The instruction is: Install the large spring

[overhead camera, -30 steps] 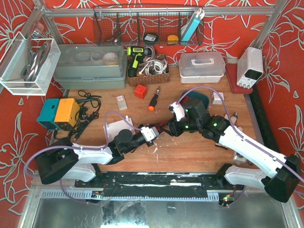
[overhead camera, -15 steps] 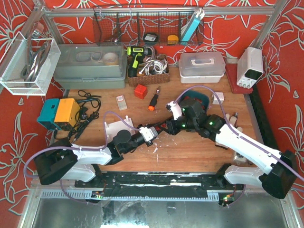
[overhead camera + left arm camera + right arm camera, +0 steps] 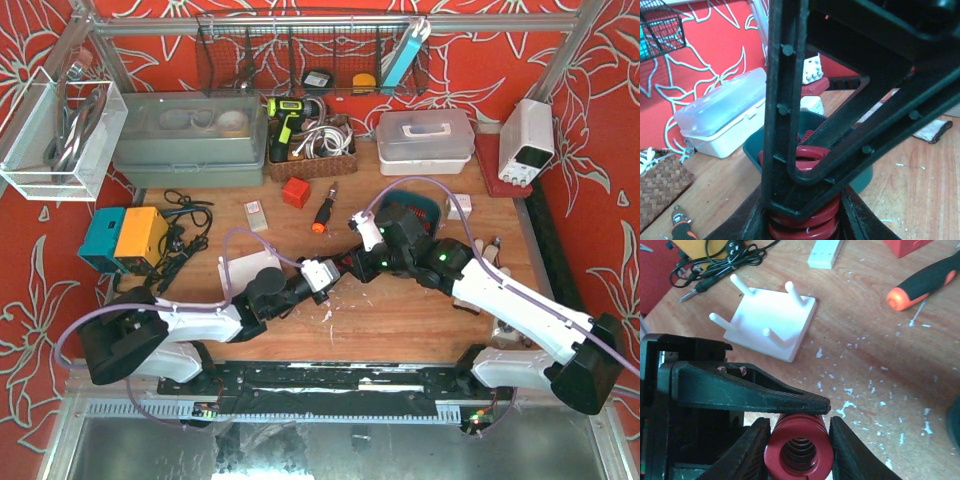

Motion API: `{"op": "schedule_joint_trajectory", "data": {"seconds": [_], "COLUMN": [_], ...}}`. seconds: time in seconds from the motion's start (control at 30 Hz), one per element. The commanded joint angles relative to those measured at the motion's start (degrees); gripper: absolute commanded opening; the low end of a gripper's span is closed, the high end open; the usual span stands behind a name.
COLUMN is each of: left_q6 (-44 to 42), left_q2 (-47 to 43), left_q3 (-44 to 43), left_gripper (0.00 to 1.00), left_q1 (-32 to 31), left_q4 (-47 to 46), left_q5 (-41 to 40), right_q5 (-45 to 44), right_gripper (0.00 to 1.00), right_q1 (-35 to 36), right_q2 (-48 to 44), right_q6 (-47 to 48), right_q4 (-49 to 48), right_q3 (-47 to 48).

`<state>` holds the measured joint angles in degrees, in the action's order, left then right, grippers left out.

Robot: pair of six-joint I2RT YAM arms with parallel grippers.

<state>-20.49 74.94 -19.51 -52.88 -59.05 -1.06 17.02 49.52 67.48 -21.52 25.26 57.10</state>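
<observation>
The large spring [image 3: 790,426] is a red coil held off the table between both arms near the table's middle [image 3: 343,268]. My right gripper [image 3: 799,452] is shut on it, a finger pressed against each side of the coil end. My left gripper [image 3: 805,225] is shut on the spring's [image 3: 809,152] other end, and its ribbed black fingers [image 3: 790,402] lie across the coil in the right wrist view. The right gripper's fingers cross in front in the left wrist view. A white base with four pegs [image 3: 771,322] [image 3: 240,270] lies on the wood, left of the grippers.
An orange-handled screwdriver [image 3: 925,285] lies behind the grippers. A teal tray [image 3: 752,145] and a white lidded box [image 3: 722,117] are at the back right. A red block [image 3: 295,192], a teal and yellow station [image 3: 125,238] and black cables [image 3: 185,240] sit at the left.
My right gripper moved a little left and closed its fingers onto the spring. The left gripper kept its hold and shifted slightly.
</observation>
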Motion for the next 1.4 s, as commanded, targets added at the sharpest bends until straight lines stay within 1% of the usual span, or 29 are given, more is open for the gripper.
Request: {"op": "schedule_joint_trajectory", "data": {"seconds": [0.0, 0.37, 0.53, 0.57, 0.6, 0.67, 0.7, 0.87, 0.97, 1.1, 1.2, 1.3, 1.37], "left_q6": [2.08, 3.64, 4.96, 5.59, 6.35, 8.56, 9.68, 15.07, 18.32, 22.02, 26.37, 31.25, 33.07], "left_q2": [1.79, 4.84, 5.54, 5.34, 5.15, 4.40, 3.90, 0.49, -2.49, -7.36, -11.90, -17.14, -19.66], "left_q3": [-4.53, -10.62, -10.45, -9.48, -8.41, -6.93, -6.51, -3.79, -2.27, 0.66, 3.12, 6.27, 9.08], "left_gripper": [0.04, 0.04, 0.00, 0.00, 0.00, 0.00, 0.00, 0.00, 0.00, 0.00, 0.00, 0.00, 0.00], "left_q1": [0.13, 0.15, 0.15, 0.19, 0.42, 1.10, 1.48, 2.31, 3.33, 5.42, 7.39, 8.60, 9.32], "left_q4": [2.59, 11.80, 11.85, 10.60, 9.03, 7.43, 7.35, 6.47, 6.96, 7.67, 10.87, 14.54, 13.93], "left_q5": [-4.18, -7.32, -8.20, -8.14, -7.71, -6.05, -5.17, -4.09, -4.91, -10.90, -16.74, -22.25, -23.57], "right_q5": [-0.51, -8.36, -8.63, -9.34, -10.61, -16.51, -18.65, -26.27, -30.48, -33.90, -34.59, -34.87, -34.43], "right_gripper": [0.00, 0.00, 0.00, 0.06, 0.14, 0.33, 0.40, 0.67, 0.77, 0.88, 0.96, 0.99, 0.99], "right_q1": [3.58, 7.46, 7.52, 7.55, 7.46, 7.31, 7.22, 6.33, 5.27, 3.46, 1.93, 0.96, 0.19], "right_q2": [1.36, 8.16, 8.74, 8.70, 8.58, 8.11, 7.64, 3.30, 1.26, -2.10, -4.89, -7.06, -8.10], "right_q6": [1.12, -2.09, -2.99, -2.82, -2.72, -3.35, -3.77, -5.84, -7.01, -8.57, -8.82, -8.35, -7.83], "right_q4": [3.40, 9.40, 8.69, 8.39, 8.46, 9.43, 9.77, 9.66, 9.83, 8.50, 7.04, 5.82, 4.64], "right_q3": [2.82, 8.77, 8.86, 8.89, 9.09, 9.88, 10.15, 10.19, 9.12, 5.78, 2.87, -0.14, -1.69]}}
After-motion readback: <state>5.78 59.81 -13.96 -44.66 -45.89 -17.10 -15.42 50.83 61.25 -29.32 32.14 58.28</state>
